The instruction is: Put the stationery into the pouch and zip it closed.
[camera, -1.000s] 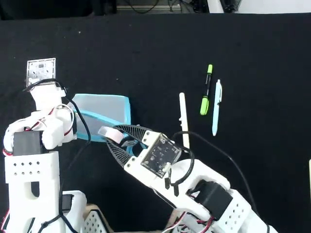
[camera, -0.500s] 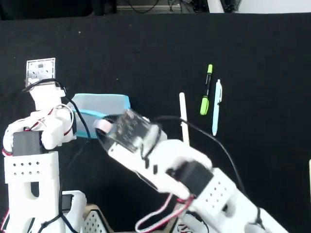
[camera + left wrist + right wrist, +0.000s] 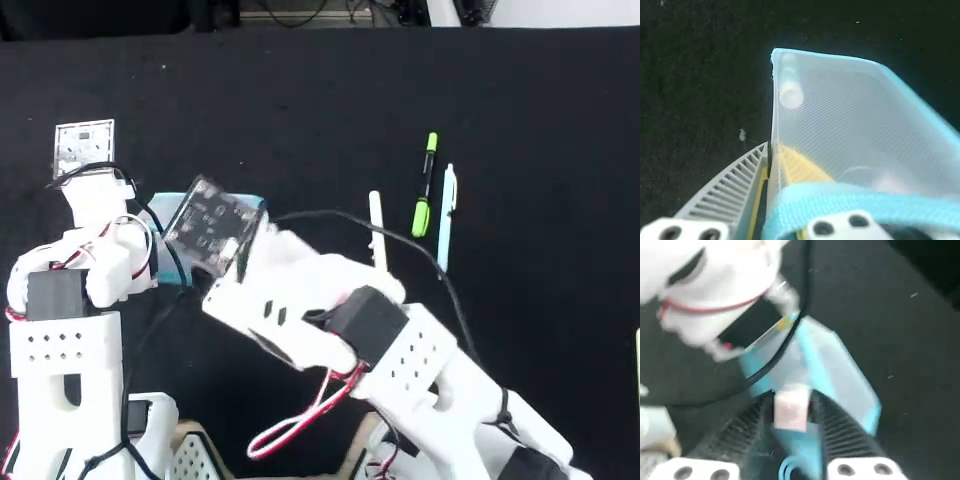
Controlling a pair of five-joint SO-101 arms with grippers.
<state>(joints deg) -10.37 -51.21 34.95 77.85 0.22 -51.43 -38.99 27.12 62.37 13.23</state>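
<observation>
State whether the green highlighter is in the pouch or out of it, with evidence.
Out. The green highlighter lies on the black table beside the blue pen, well away from the pouch.

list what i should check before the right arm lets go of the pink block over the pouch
1. Grip: the right end effector is opening around the pink block: not ok.
2. Hold: the left end effector clamps the pouch at its edge: ok.
3. Position: the block is over the pouch in the right wrist view: ok.
4. Pouch mouth open under the block: cannot tell, too blurred.
5. All stationery packed: not ok; the green highlighter, blue pen and white stick lie on the table.
</observation>
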